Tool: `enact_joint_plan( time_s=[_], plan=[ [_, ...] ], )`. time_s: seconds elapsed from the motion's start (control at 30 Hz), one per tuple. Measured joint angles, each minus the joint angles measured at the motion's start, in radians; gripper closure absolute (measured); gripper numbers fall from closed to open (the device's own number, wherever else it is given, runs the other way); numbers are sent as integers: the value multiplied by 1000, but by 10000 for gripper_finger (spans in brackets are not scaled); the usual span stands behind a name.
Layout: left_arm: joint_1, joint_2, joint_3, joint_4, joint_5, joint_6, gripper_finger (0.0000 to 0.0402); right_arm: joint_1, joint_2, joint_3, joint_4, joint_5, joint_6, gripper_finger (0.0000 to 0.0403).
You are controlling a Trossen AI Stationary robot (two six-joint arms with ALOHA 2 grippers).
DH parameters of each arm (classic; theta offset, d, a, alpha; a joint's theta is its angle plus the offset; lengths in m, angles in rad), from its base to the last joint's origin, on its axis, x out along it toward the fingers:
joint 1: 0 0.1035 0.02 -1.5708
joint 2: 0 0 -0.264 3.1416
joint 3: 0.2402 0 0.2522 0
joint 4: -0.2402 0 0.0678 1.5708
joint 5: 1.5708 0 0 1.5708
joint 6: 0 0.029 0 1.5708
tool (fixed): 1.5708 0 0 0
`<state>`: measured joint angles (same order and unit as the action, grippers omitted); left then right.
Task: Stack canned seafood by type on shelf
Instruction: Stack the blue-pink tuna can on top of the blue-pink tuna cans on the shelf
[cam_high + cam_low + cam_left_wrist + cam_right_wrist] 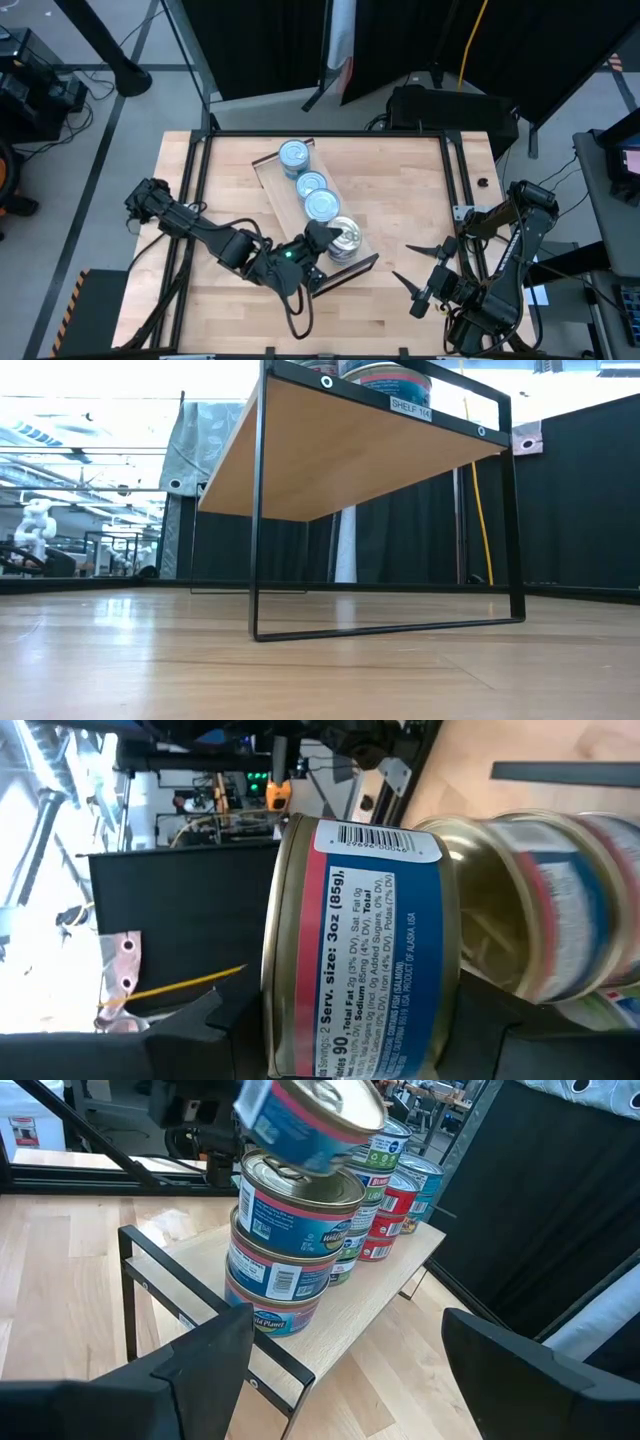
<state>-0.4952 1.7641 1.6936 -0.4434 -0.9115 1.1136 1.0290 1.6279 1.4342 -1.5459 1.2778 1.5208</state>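
Observation:
The shelf (pixel 270 172) lies slantwise across the middle of the table. In the low view the shelf (pixel 340 450) stands raised on a black wire frame. Stacks of tins with light-blue tops (pixel 311 183) stand in a row along it. At its near end a stack of three tins (pixel 290 1240) stands. Above that stack a tin with a silvery pull-tab top (pixel 347 237) is tilted, and my left gripper (pixel 330 238) is shut on it. My right gripper (pixel 412 267) hangs open near the table's right edge, nothing between its fingers. My left gripper pinches the silvery-topped tin between its two fingers, one at each flat end (pixel 285 1040), with the labelled side wall (pixel 360 940) between them. The fingers come nearly level from the table's left. The tin is tilted over the near-end stack's top (pixel 300 1175); whether it touches, I cannot tell.
Black frame rails (pixel 190 200) (pixel 455 190) run along the table's left and right sides. Bare tabletop (pixel 410 190) lies between the shelf and the right rail. Further stacks of red, green and blue tins (pixel 390 1190) fill the shelf's far part.

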Motion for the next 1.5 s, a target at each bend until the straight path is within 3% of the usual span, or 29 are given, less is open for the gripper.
enact_joint_plan(
  time_s=[0.47, 0.8, 1.5],
  plan=[
    [17, 0, 0, -29, 58, -92, 190, 0, 0, 0, 0, 0, -6, 90],
    [36, 0, 0, -67, 92, -186, 134, 0, 0, 0, 1, -1, -7, 90],
    [61, -2, 71, -174, 241, -342, 131, 0, 0, 0, 2, -5, -7, 90]
  ],
)
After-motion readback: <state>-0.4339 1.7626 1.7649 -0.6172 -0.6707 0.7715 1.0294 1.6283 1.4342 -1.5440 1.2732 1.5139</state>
